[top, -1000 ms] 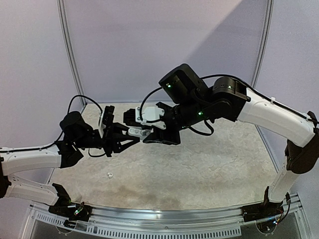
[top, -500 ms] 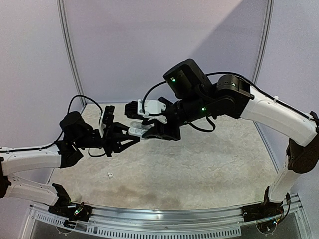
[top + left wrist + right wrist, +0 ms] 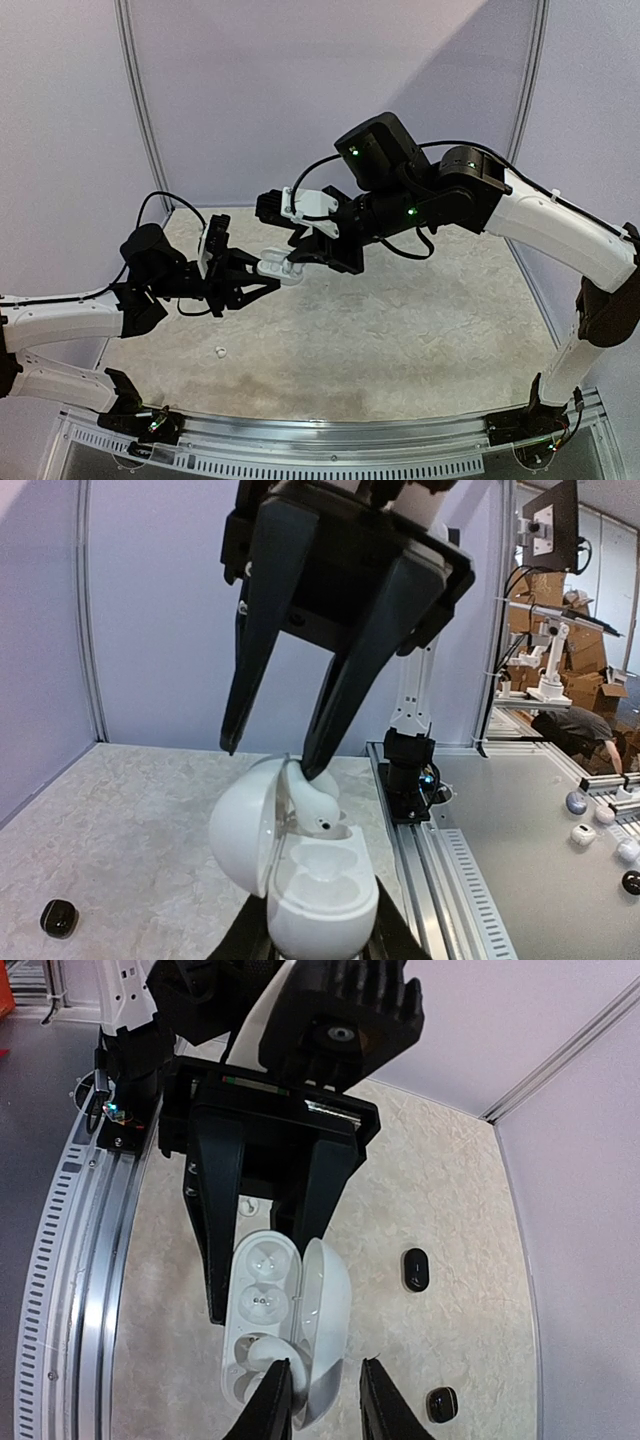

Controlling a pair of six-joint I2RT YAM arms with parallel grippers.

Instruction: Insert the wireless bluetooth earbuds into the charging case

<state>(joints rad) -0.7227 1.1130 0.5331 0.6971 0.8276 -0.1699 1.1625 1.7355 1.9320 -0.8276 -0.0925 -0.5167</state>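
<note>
Earbud (image 3: pixel 322 805) white, glossy; case (image 3: pixel 320 900) open

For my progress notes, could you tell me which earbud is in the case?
The white earbud resting in the open case; the black earbuds lie loose on the table.

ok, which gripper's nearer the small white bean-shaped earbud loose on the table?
Left. The left gripper hangs above and right of the earbud, holding the open white case; the right gripper is beyond the case.

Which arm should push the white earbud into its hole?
Right: the right end effector sits over the white bean-shaped plastic earbud in the open white pebble-shaped case; the left end effector grips that case.
</note>
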